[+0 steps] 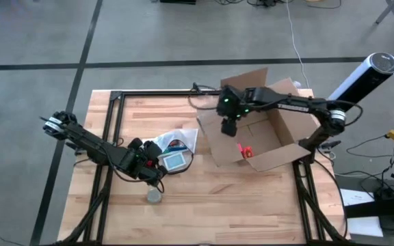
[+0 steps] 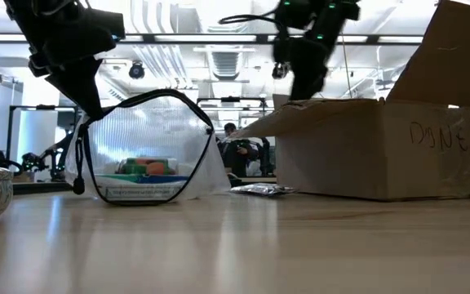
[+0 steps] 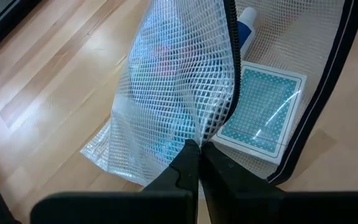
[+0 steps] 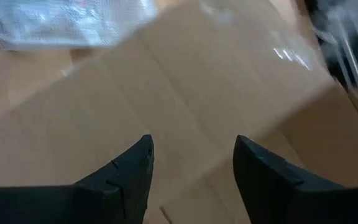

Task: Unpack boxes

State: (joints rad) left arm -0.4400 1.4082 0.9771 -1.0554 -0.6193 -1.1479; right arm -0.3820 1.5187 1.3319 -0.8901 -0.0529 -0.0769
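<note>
The brown cardboard box point(image 1: 255, 137) stands open on the table's right half, flaps spread, with a red knife point(image 1: 245, 152) inside. My right gripper point(image 1: 229, 128) hovers open over the box's left flap point(image 4: 185, 93), nothing between its fingers. Left of the box, a translucent mesh zip pouch point(image 1: 173, 145) rests with its bottom on the table point(image 1: 238, 205); a blue card pack point(image 3: 263, 115) shows inside it. My left gripper point(image 3: 197, 146) is shut on the pouch. My left gripper pinches the pouch's mesh wall point(image 3: 194, 127) right beside the black zipper edge, between its two fingertips. The fingers slant down from the table's left side. The held edge is raised, and the pouch's bottom point(image 2: 141, 196) stays on the table.
A small round bowl point(image 1: 154, 195) sits near the front edge, just in front of my left gripper. A silvery packet point(image 2: 259, 189) lies on the table between pouch and box. Bare wood stretches along the near edge.
</note>
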